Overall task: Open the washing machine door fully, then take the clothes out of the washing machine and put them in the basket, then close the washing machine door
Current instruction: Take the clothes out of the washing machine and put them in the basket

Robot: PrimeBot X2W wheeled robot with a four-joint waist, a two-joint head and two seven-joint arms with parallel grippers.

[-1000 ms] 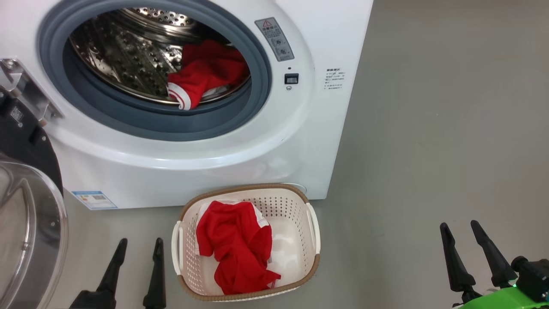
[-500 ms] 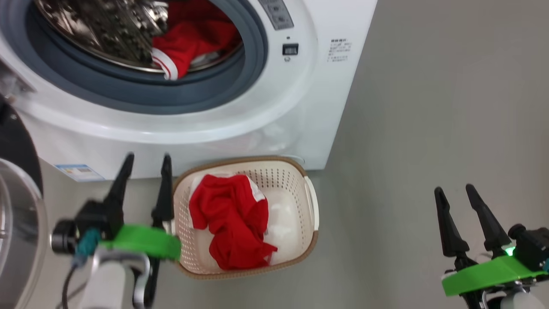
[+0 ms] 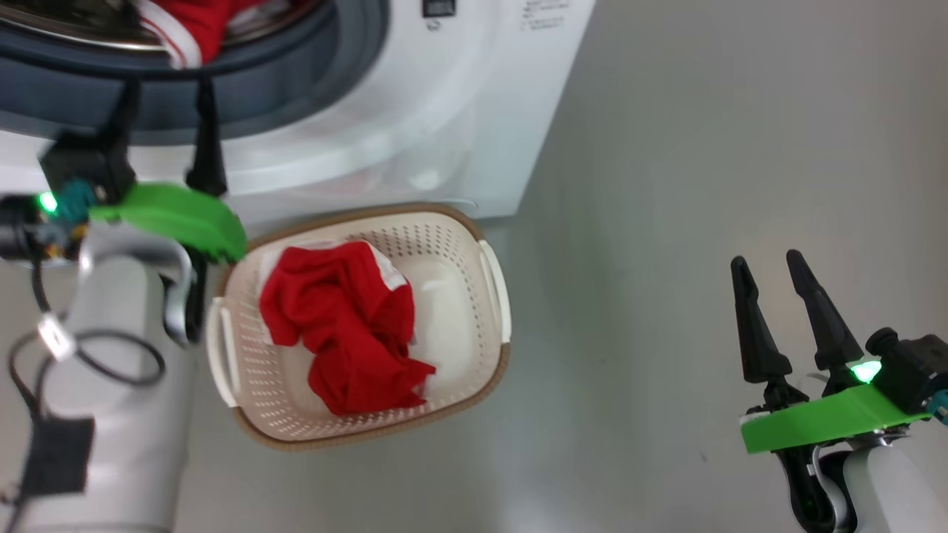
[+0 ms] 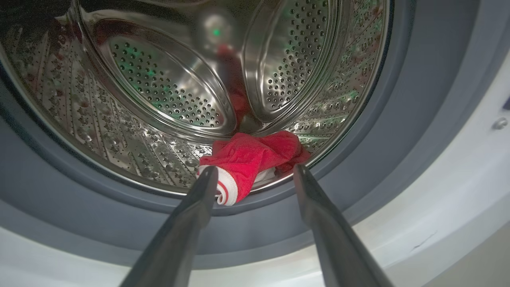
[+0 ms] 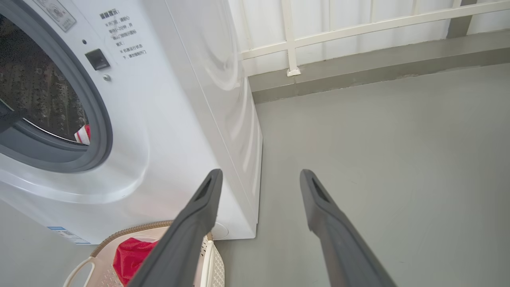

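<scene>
The washing machine stands open at the upper left; its door is out of view. A red garment with white striped trim lies at the drum's front lip, just inside the grey-blue rubber ring. My left gripper is open, fingertips either side of that garment, a short way in front of it, holding nothing. From the head, the left gripper points at the drum mouth. The cream basket sits on the floor before the machine with another red garment in it. My right gripper hangs open and empty over bare floor to the right.
Grey floor stretches to the right of the machine and basket. A white railing and a low grey kerb run behind the machine's right side. My left forearm rises beside the basket's left handle.
The head camera has tilted down, shifting the whole picture. My left arm has moved forward from beside the basket to the drum mouth. The right gripper has stayed open and low.
</scene>
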